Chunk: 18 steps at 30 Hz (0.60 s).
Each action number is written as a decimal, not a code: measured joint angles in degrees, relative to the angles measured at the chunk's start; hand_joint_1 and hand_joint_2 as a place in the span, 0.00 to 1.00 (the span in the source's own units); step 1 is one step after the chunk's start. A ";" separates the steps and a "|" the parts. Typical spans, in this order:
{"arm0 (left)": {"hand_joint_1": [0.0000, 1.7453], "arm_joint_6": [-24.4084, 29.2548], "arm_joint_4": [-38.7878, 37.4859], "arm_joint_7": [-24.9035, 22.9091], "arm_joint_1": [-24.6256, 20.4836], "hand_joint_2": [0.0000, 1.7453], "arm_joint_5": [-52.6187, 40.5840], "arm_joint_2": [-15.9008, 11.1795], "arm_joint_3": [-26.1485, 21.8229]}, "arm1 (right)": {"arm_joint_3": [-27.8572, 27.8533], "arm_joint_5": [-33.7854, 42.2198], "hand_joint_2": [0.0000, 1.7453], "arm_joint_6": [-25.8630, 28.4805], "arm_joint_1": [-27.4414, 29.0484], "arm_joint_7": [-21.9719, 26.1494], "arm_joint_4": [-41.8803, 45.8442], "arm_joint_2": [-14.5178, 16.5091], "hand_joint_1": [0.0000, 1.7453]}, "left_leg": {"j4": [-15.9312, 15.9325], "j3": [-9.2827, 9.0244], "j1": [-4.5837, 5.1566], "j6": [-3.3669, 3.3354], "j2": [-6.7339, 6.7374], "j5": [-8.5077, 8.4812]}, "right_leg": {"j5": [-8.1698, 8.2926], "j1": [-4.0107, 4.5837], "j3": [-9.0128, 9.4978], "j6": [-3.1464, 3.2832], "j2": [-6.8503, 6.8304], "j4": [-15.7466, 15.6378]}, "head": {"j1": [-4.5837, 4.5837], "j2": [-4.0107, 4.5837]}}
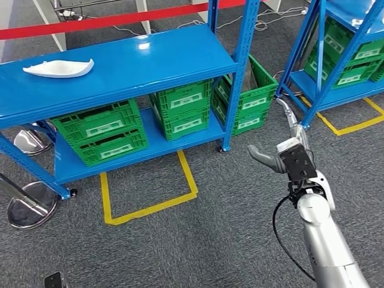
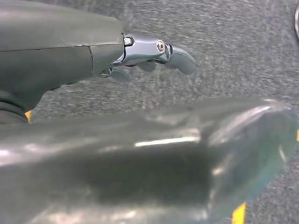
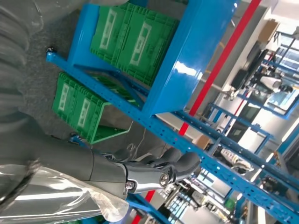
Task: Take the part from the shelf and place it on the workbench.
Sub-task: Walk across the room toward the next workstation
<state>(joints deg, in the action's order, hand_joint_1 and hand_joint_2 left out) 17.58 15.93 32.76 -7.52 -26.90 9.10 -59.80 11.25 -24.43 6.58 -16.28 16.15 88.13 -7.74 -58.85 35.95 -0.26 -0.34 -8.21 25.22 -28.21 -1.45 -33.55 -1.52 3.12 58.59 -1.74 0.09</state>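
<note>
The part (image 1: pixel 59 68) is a flat white curved piece lying on the top board of the blue shelf (image 1: pixel 135 60), at its far left. My right hand (image 1: pixel 292 147) is raised over the carpet to the right of the shelf, far from the part, fingers stretched out and holding nothing. In the right wrist view its fingers (image 3: pixel 159 172) point toward the shelf frame, with nothing in them. In the left wrist view my left hand (image 2: pixel 151 140) hangs above grey carpet with its fingers (image 2: pixel 159 49) extended, holding nothing.
Green crates (image 1: pixel 102 129) (image 1: pixel 183 108) stand on the shelf's lower board, and another (image 1: pixel 246 99) behind its right post. A second blue shelf (image 1: pixel 335 90) with crates stands at right. Yellow floor lines (image 1: pixel 149 207), round metal stand bases (image 1: pixel 32 204) and a red barrier tape (image 1: pixel 90 23) surround the shelf.
</note>
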 joint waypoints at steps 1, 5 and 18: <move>0.00 0.01 0.00 0.00 0.12 0.00 0.01 -0.04 0.00 | 0.17 -0.05 1.00 -0.13 -0.07 0.04 -0.03 -0.01 0.00 | -0.52 0.25 0.08 0.31 0.85 0.41 | 0.04 -0.06 0.20 0.38 -0.68 -0.15 | 0.17 0.00; 0.00 0.02 0.00 0.00 -0.06 0.00 0.02 0.04 0.01 | 0.47 -0.34 1.00 -0.59 -0.08 0.14 -0.30 -0.19 0.00 | -12.33 5.79 -0.01 1.36 7.17 6.14 | -0.25 0.07 0.84 1.52 -4.00 -0.46 | 0.79 0.00; 0.00 -0.04 0.00 -0.14 -0.20 0.00 -0.01 0.10 0.38 | 1.07 0.16 0.25 -1.32 -0.15 -1.67 -1.15 -0.75 0.00 | 0.89 -0.73 0.36 -1.45 10.19 -0.30 | -4.66 0.62 0.79 -0.87 -6.88 3.28 | 0.30 0.00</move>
<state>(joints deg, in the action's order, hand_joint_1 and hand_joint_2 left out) 17.53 15.93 32.62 -7.73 -26.91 9.20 -59.42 12.31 -24.27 5.26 -16.43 14.48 86.97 -8.49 -57.96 35.22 0.11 -1.80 1.98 24.92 -32.87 -0.83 -32.76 -2.39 -3.76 61.86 -1.44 0.09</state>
